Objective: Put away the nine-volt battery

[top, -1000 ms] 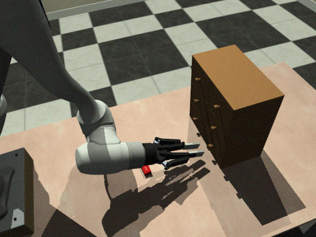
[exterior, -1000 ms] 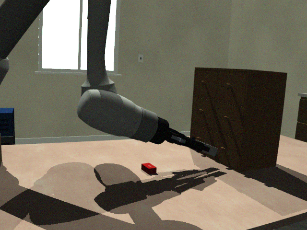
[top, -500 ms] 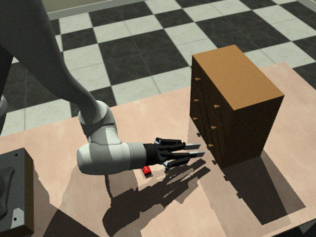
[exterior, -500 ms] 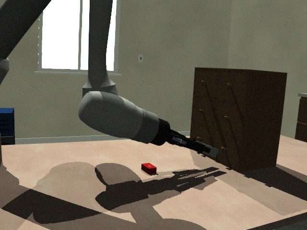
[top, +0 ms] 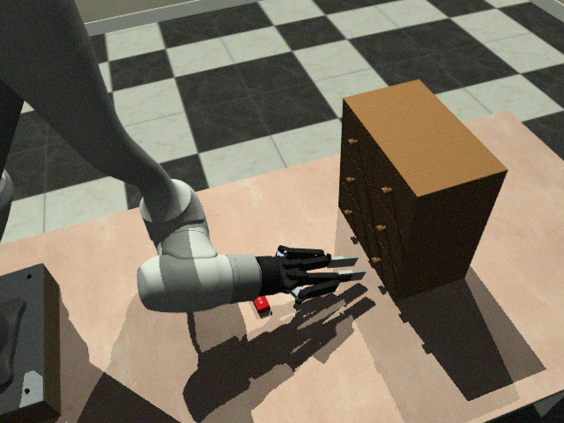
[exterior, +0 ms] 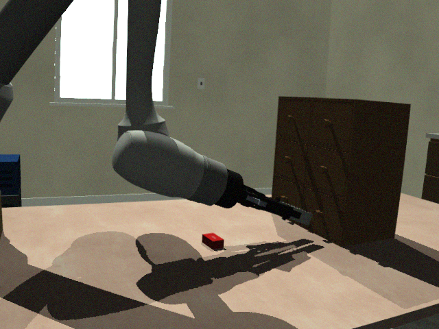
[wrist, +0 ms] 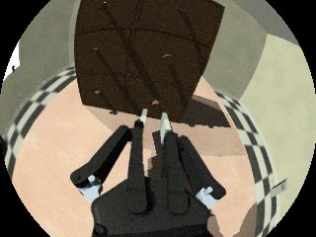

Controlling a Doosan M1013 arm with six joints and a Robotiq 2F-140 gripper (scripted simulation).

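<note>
My pincer point(top: 359, 267) point(exterior: 307, 218) point(wrist: 153, 117) is narrow, a gap between empty tips, aimed at the chest point(top: 437, 150) point(exterior: 311, 155) point(wrist: 133, 54). The battery point(top: 261, 304) point(exterior: 212, 241) lies inward from the bench's point(top: 291, 191) point(exterior: 106, 219) point(wrist: 54, 163) near edge. I should straddle the low knob point(top: 374, 260) point(exterior: 318, 211) point(wrist: 155, 103) squarely, then draw gently.

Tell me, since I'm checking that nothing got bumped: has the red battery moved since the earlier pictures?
No; the red battery lies at the same spot relative to the chest.
</note>
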